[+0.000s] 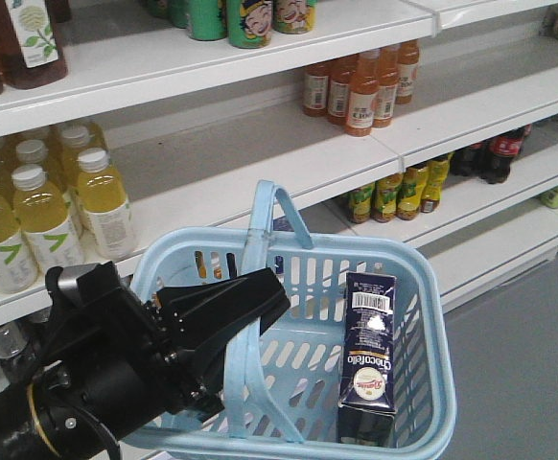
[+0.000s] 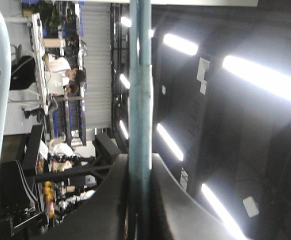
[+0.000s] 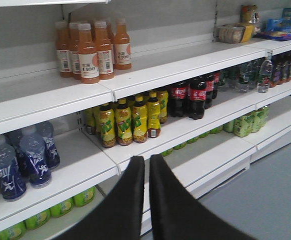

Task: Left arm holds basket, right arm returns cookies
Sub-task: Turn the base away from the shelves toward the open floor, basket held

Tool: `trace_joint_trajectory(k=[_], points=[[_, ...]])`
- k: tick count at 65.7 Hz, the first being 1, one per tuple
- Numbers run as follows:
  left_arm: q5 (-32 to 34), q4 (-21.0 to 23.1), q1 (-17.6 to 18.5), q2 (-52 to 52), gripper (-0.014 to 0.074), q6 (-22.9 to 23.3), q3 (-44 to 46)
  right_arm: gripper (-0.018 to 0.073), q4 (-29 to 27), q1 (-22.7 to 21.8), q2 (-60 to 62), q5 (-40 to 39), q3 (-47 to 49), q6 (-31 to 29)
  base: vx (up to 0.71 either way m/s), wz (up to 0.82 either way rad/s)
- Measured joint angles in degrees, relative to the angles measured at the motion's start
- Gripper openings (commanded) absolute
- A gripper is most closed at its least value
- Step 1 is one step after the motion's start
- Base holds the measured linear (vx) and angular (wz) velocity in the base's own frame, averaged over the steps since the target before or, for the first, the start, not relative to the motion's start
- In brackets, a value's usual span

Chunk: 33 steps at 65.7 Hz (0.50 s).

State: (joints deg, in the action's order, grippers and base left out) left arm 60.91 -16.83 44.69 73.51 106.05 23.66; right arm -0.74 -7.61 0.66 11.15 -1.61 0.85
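While my left end effector (image 1: 255, 307) is clamped on one hoop handle (image 2: 140, 100) of the basket (image 1: 439, 355), the cookies (image 1: 368, 345) stand upright inside, against the basket's right wall near its front corner. My right end effector (image 3: 146, 165) is pressed together with nothing in it, facing the shelves (image 3: 185, 65). I judge the box light and stiff but crushable, its printed card a little slick, so I would pinch its upper end gently, around the barcode label (image 1: 371, 301).

Left gripper (image 1: 258, 307) clamped tight — right gripper (image 3: 147, 160) jaws nearly touching.
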Motion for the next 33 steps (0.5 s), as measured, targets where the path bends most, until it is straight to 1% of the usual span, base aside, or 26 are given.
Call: trace_joint_trajectory(k=[33], points=[[0.00,-0.05,0.00,0.00,-0.0003,0.00,0.00,-0.0011,0.00,0.00,0.00,0.00,0.00,0.00,0.00,-0.35]])
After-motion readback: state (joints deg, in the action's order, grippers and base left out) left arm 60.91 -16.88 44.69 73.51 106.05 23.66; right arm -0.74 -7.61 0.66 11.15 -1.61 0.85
